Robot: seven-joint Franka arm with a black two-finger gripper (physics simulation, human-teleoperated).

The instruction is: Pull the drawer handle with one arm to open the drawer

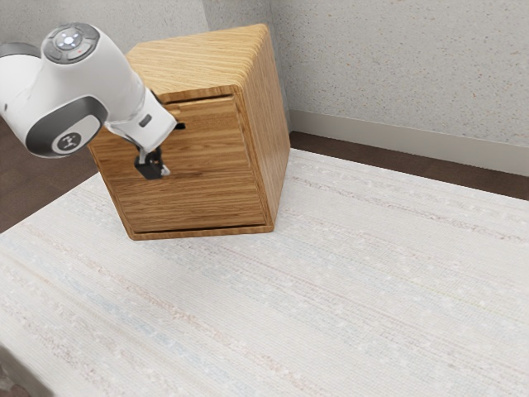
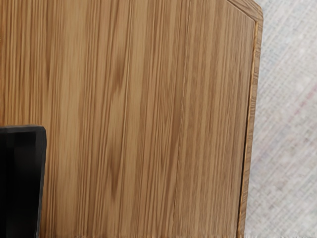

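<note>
A wooden cabinet (image 1: pixel 207 141) stands at the back of the table, its drawer fronts (image 1: pixel 207 165) facing the exterior view's lower left. My gripper (image 1: pixel 150 168) is pressed close against the middle of that front, below the white hand (image 1: pixel 145 120). A black piece sits at the gripper's tip against the wood, and I cannot separate handle from gripper there. In the wrist view the wood-grain front (image 2: pixel 138 114) is very close, with a black bar (image 2: pixel 20 181) right under the hand and the cabinet's edge (image 2: pixel 250 124) beyond it. A thin seam runs along the top drawer's upper edge (image 1: pixel 202 98).
The cabinet rests on a pale woven table top (image 1: pixel 331 289) that spreads wide toward the exterior view's right and front. A grey wall (image 1: pixel 397 58) with a light baseboard (image 1: pixel 413 141) rises behind. Dark floor (image 1: pixel 33 182) shows at the left.
</note>
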